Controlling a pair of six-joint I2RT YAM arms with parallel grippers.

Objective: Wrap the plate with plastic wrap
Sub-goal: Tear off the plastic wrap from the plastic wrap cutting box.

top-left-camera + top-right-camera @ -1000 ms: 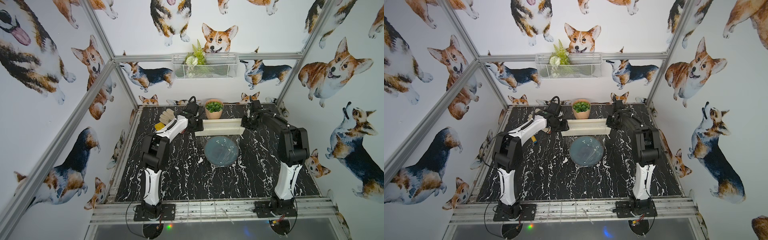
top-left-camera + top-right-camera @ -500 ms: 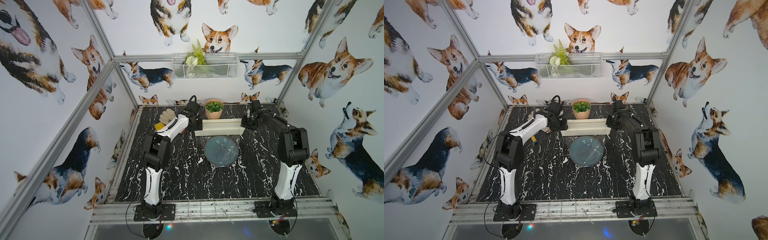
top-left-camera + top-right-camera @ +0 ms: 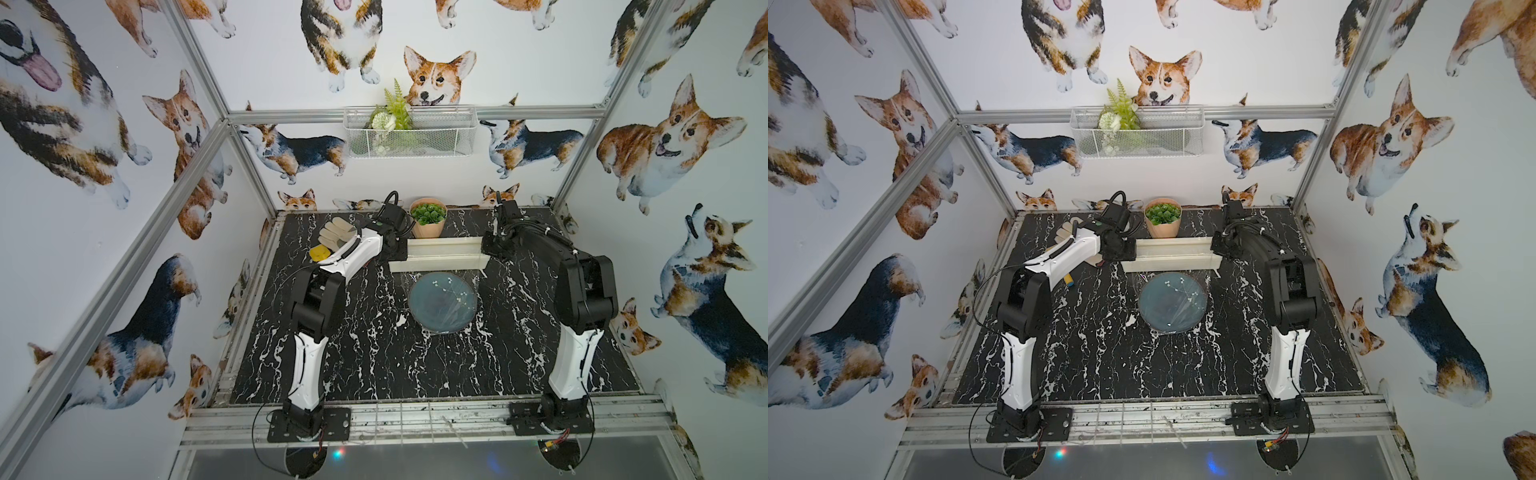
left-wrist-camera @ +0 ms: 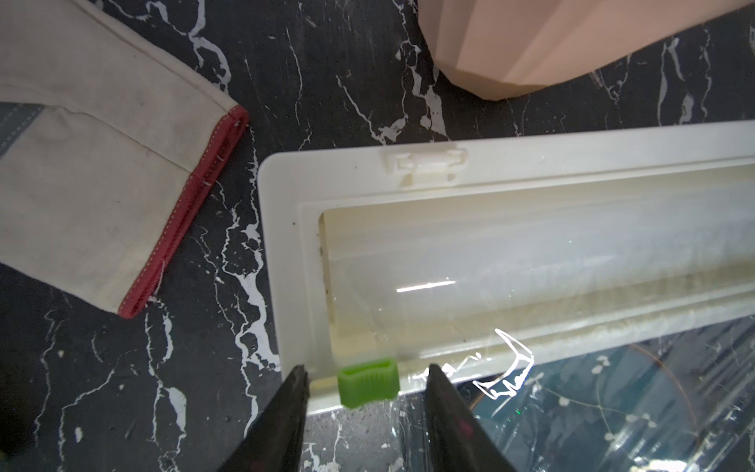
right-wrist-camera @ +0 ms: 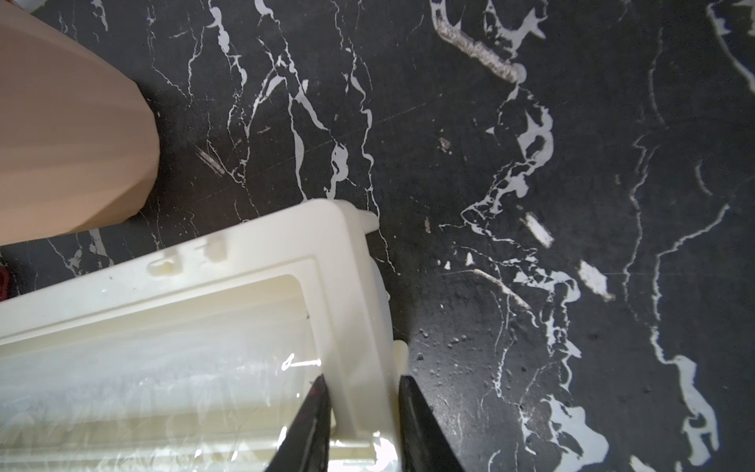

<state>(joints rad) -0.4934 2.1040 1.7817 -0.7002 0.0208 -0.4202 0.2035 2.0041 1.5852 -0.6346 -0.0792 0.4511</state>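
Plastic wrap (image 4: 506,376) is seen drawn out of the dispenser box (image 3: 440,255) and laid as a glossy, creased sheet over the plate (image 3: 442,302). The plate sits near the middle of the counter (image 3: 374,353) in both top views, with the box lying just beside it at 12 o'clock. The sheet appears uncut, joined to the roll along the box's front edge.

The film is judged almost weightless, limp and clingy. It is likely to fold onto itself, stick to the jaws and tear if pulled unevenly. It is therefore best taken by a free edge or corner and kept taut while it is tucked under the rim. The plate is judged stiff, slick-glazed and breakable; it need not be lifted, only kept from sliding.

The left end effector (image 4: 365,372) is held half open at the 9 o'clock end of the box. Its jaws straddle the green slider (image 4: 367,382) with a gap on each side, and nothing is gripped. The slider is small and ribbed, and is best pinched across its two flat sides. The right end effector (image 5: 363,380) is closed on the box's end wall at 3 o'clock, one jaw inside and one outside, by which the light box is pinned.
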